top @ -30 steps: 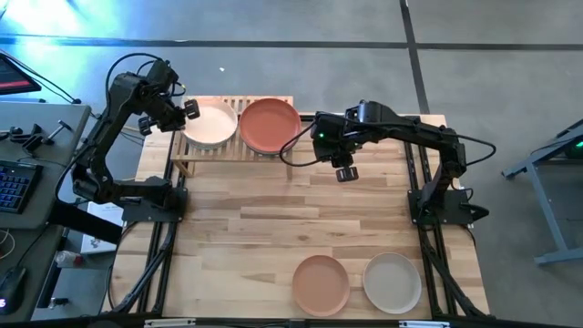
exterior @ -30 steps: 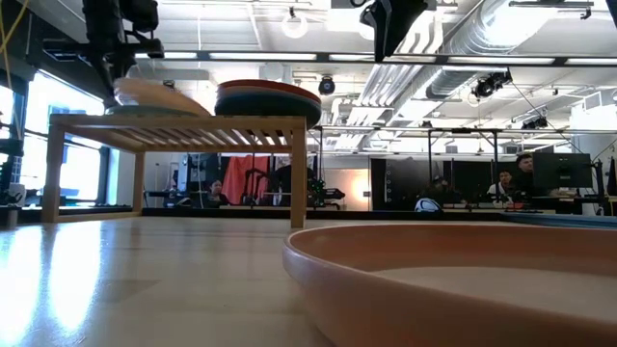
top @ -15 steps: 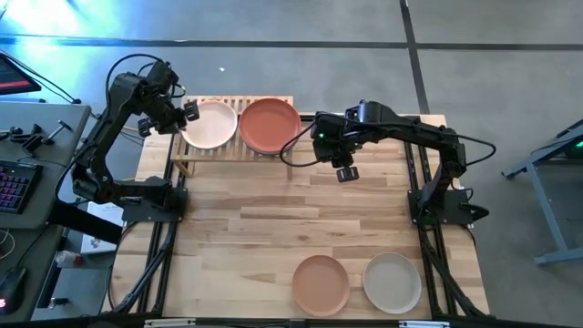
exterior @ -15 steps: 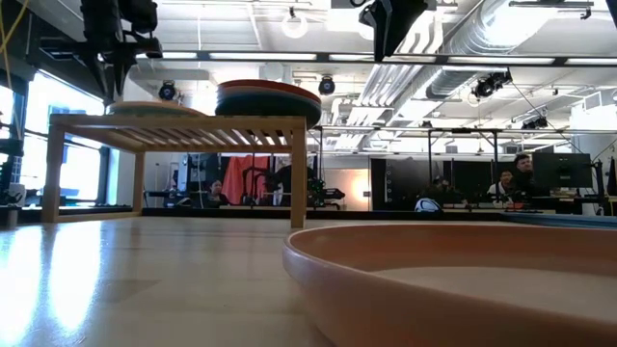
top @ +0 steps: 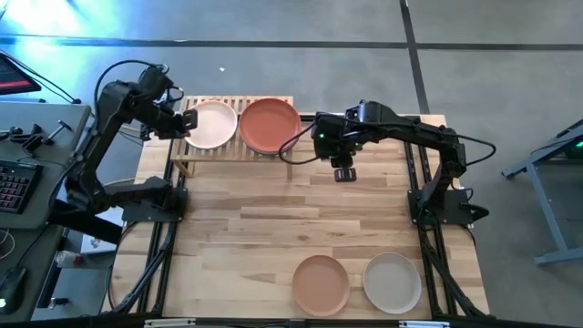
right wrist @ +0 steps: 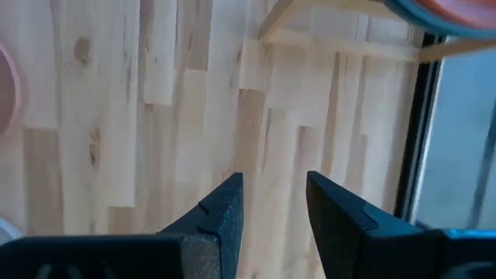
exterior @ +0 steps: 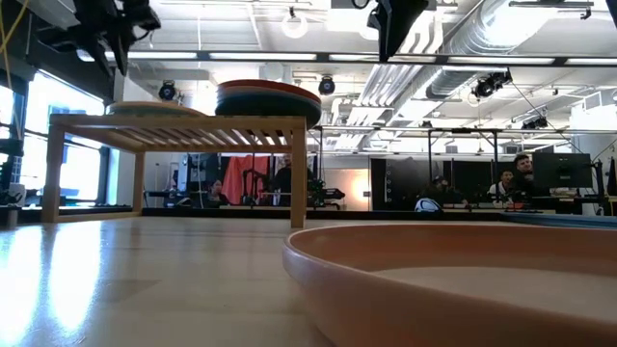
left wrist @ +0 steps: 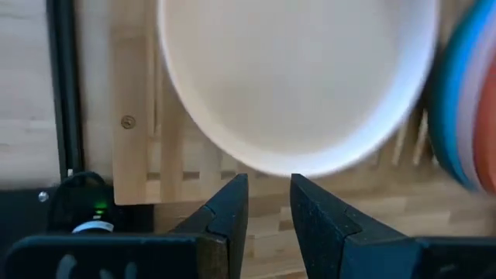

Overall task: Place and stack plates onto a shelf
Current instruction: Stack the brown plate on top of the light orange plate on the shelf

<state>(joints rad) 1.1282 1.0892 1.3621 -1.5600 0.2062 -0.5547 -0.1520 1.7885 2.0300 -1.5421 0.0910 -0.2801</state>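
Observation:
A pale peach plate (top: 211,124) (left wrist: 294,70) lies flat on the left half of the light-wood shelf (top: 219,151) (exterior: 174,123). In the low view it seems to rest on another plate. On the shelf's right half stands a stack topped by a terracotta plate (top: 270,124) (exterior: 268,96). My left gripper (top: 188,120) (left wrist: 269,180) hovers just left of the pale plate's rim, narrowly open and empty. My right gripper (top: 343,171) (right wrist: 275,182) hangs open and empty above bare table, right of the shelf.
A tan-orange plate (top: 321,282) (exterior: 453,289) and a beige plate (top: 392,281) sit side by side at the table's near edge. Bare tabletop (top: 273,210) lies between them and the shelf. People sit in the room beyond the table.
The pale plate, held tilted over the shelf's left half by my left gripper a second ago, has come down flat there. My left gripper has let it go, then drawn back toward the table's left edge and risen a little.

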